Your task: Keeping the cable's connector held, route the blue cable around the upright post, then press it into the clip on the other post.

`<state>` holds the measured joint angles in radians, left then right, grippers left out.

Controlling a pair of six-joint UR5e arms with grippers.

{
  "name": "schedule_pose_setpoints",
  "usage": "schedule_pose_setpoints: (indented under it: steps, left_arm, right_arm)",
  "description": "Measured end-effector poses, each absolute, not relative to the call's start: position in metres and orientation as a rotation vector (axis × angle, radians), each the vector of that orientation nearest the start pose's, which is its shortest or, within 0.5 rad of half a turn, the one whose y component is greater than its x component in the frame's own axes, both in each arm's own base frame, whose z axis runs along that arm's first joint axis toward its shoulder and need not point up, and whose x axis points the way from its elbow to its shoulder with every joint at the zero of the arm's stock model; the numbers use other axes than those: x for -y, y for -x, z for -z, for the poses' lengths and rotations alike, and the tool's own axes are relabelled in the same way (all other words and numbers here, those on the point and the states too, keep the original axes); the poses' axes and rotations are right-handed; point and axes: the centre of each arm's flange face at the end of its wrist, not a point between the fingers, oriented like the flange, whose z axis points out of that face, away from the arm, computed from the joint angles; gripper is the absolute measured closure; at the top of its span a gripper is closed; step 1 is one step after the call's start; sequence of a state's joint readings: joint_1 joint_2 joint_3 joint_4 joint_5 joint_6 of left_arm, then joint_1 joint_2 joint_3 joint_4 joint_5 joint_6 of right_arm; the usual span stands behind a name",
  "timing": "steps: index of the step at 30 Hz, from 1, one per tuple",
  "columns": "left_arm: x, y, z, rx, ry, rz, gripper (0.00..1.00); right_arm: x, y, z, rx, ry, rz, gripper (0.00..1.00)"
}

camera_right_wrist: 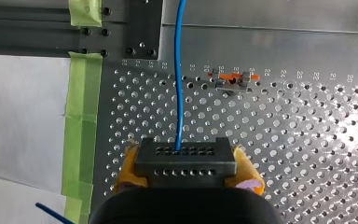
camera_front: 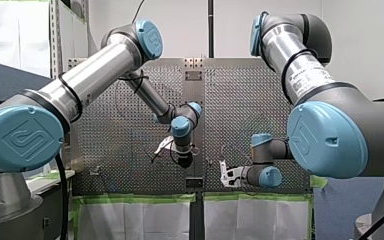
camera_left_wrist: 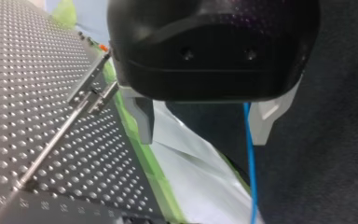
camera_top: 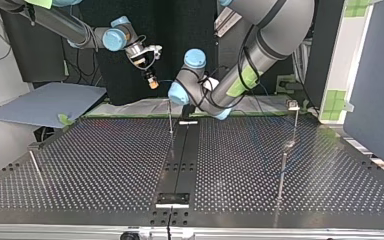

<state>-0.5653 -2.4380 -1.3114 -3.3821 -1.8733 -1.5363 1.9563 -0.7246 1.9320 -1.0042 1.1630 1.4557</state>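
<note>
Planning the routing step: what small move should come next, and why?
Probably shut my left gripper on the cable: its jaws stand open with the cable between them, while my right gripper holds the connector.

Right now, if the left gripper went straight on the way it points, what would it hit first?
Likely the cable, which runs between the left gripper's open fingers, near one of them. Beyond it I see only the sheet past the table's edge; depth is unclear.

Blue cable [camera_right_wrist: 179,84]; dark grey connector [camera_right_wrist: 185,162], dotted with two rows of holes; yellow pads [camera_right_wrist: 127,168]; green tape [camera_right_wrist: 81,116]; silvery bench [camera_right_wrist: 307,140], evenly dotted; orange-tipped clip [camera_right_wrist: 233,79].
</note>
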Motion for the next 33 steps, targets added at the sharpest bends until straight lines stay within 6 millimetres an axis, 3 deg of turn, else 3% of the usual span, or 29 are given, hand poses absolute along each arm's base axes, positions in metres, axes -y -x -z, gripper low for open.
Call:
schedule_pose_setpoints:
  steps: [8, 15, 25, 33]
  left_arm:
    - [0.417, -0.482, -0.082, -2.369, -0.585, -0.139, 0.00]
    - [0.427, -0.490, -0.096, -2.399, -0.610, -0.077, 0.00]
    - [0.440, -0.498, -0.074, -2.479, -0.679, -0.041, 0.00]
    - [0.434, -0.502, -0.078, -2.540, -0.692, -0.055, 0.00]
  right_arm:
    - [0.423, -0.358, 0.038, 0.753, -1.956, -1.599, 1.00]
    - [0.423, -0.359, 0.038, 0.753, -1.957, -1.599, 1.00]
    - [0.423, -0.359, 0.038, 0.753, -1.957, -1.600, 1.00]
    - [0.423, -0.359, 0.038, 0.753, -1.957, -1.599, 1.00]
